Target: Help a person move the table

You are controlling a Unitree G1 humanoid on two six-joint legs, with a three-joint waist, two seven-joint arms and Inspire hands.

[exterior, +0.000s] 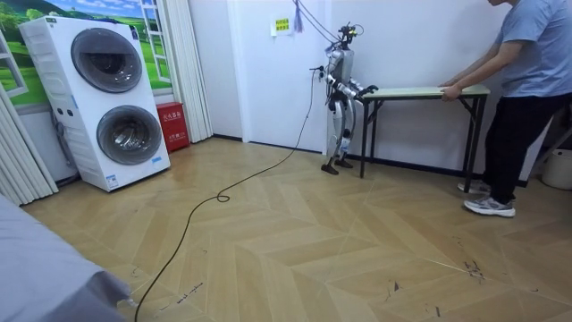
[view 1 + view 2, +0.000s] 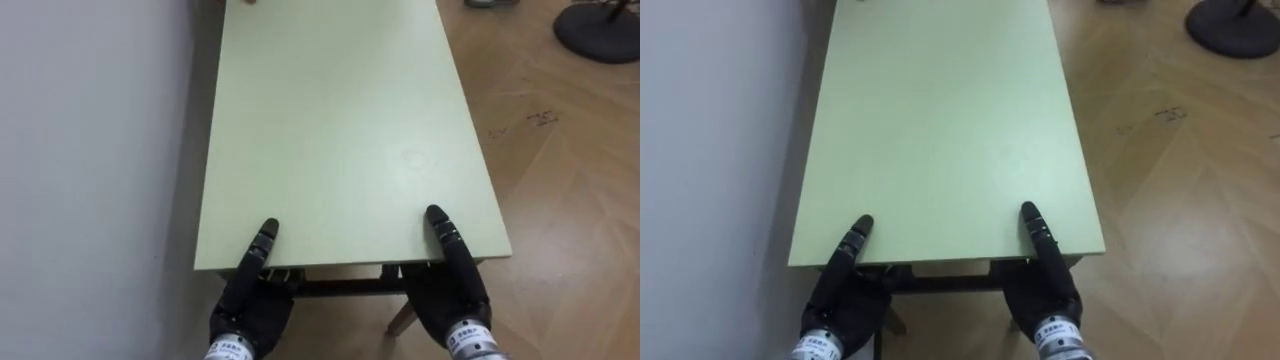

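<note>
1. L hand [image 2: 250, 308] at the table's near short edge, on the wall side. Thumb lies flat on the tabletop and the rest is tucked under the rim, so can't tell whether it's clamped or loose.
2. R hand [image 2: 452, 292] at the same edge near the other corner. Same pose: thumb on top, rest below the rim, grip can't tell. The two hands are well apart.
3. Dark crossbar [image 2: 345, 286] of the table frame shows just under the near edge, between the two hands.
4. Table [image 2: 340, 130] has a pale green top w/ nothing on it and runs lengthwise away from the robot. Its L long side is close along the white wall [image 2: 90, 150]; can't tell if they touch.
5. Wood herringbone floor [image 2: 560, 200] is on the table's R side, w/ scuff marks on it.
6. Dark round base [image 2: 598, 35] sits on the floor beyond the table's far R corner.
7. Room view: robot stands upright at the table's end on the room view's left, arms fwd to the tabletop. Table looks level on dark legs.
8. Person [image 1: 527, 72] at the opposite end, room view's right, leans fwd. Person's hands [image 1: 451, 89] are on that end of the top.
9. Far off on the room view's left: washer stack [image 1: 112, 98], then a red box [image 1: 172, 125] on the floor beside it, and a curtain [image 1: 188, 63] behind the box.
</note>
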